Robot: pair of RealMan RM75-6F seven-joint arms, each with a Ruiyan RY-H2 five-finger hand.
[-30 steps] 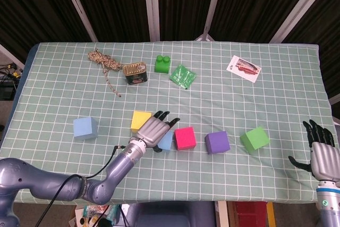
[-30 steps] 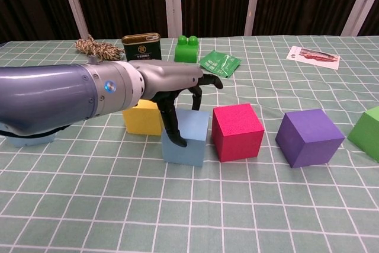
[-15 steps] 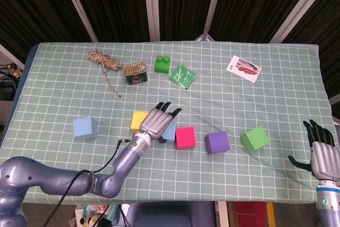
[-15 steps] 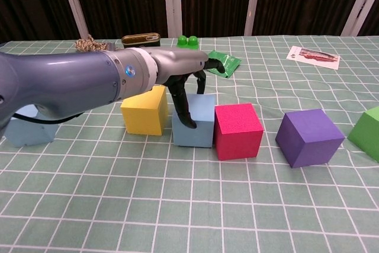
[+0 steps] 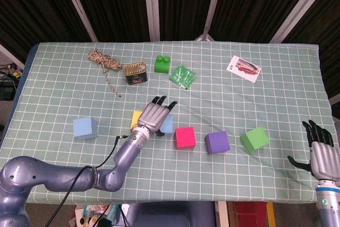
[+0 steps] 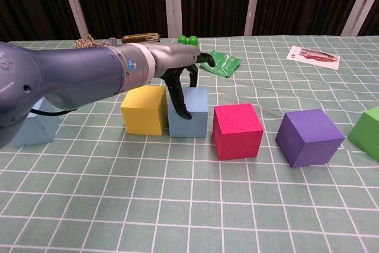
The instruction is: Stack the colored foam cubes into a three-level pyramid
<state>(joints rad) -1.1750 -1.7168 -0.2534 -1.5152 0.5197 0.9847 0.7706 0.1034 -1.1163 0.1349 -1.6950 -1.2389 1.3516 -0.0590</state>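
Your left hand [image 6: 177, 66] grips the light-blue foam cube [image 6: 190, 114] from above, fingers down its faces, the yellow cube [image 6: 144, 109] just to its left, while your right hand [image 5: 320, 150] hangs spread, holding nothing.

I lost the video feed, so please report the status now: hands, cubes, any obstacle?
Left hand grips light blue cube beside yellow cube. Right hand open, idle at table edge. Nothing stacked yet. No obstacle.

Green white-gridded tablecloth [image 5: 255, 110] over table; behind it, dark corrugated wall panels [image 5: 117, 3] split by pale metal struts [image 5: 151, 3].
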